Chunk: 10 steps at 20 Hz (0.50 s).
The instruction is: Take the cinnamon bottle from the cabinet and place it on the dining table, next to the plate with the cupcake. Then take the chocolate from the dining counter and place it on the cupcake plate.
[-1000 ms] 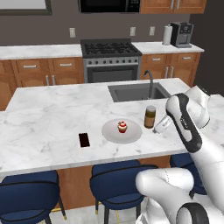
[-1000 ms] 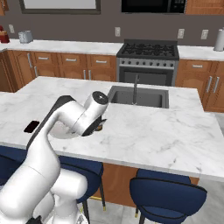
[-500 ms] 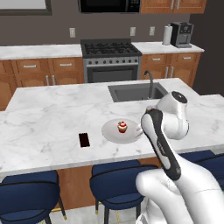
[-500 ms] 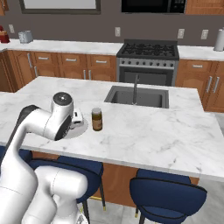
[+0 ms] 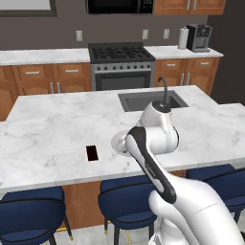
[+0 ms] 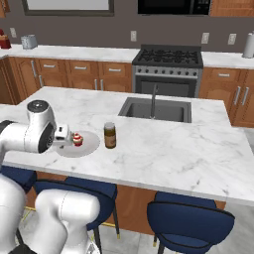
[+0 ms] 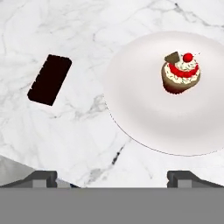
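gripper (image 7: 111, 177): jaws spread wide, nothing held | chocolate (image 7: 49, 79): flat on marble counter (image 7: 78, 26), seen ahead, off toward the left fingertip | plate (image 7: 144, 105) with cupcake (image 7: 180, 72): toward right fingertip

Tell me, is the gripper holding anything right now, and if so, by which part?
Nothing is held. The gripper is open with empty space between its tips, above the counter between the chocolate and the cupcake plate.

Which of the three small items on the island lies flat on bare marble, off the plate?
The chocolate: a flat dark bar on bare marble. The cupcake sits on the plate; the cinnamon bottle stands upright.
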Available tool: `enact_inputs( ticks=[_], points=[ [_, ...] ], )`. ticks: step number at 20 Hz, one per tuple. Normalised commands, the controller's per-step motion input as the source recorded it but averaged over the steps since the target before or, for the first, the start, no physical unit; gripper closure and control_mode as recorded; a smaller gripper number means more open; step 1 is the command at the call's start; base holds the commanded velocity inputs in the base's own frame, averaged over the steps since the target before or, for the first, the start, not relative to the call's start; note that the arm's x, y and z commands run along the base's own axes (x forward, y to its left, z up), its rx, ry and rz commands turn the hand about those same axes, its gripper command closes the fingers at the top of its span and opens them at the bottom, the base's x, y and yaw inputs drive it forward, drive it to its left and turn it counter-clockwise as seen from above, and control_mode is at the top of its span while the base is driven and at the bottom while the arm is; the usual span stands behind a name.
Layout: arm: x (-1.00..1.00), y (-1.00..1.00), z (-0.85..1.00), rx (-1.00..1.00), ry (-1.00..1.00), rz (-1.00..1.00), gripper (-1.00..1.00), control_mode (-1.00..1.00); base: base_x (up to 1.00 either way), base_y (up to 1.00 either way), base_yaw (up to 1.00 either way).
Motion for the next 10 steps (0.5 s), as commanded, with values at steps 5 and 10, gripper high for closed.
enact_inputs(
  ticks=[5, 10],
  points=[
    [0.25, 0.69, 0.10, -0.01, 0.16, -0.17, -1.00, -1.00, 0.00, 0.00, 0.00],
    [0.28, 0.63, 0.04, -0.02, 0.15, -0.22, -1.00, -1.00, 0.00, 0.00, 0.00]
  ],
)
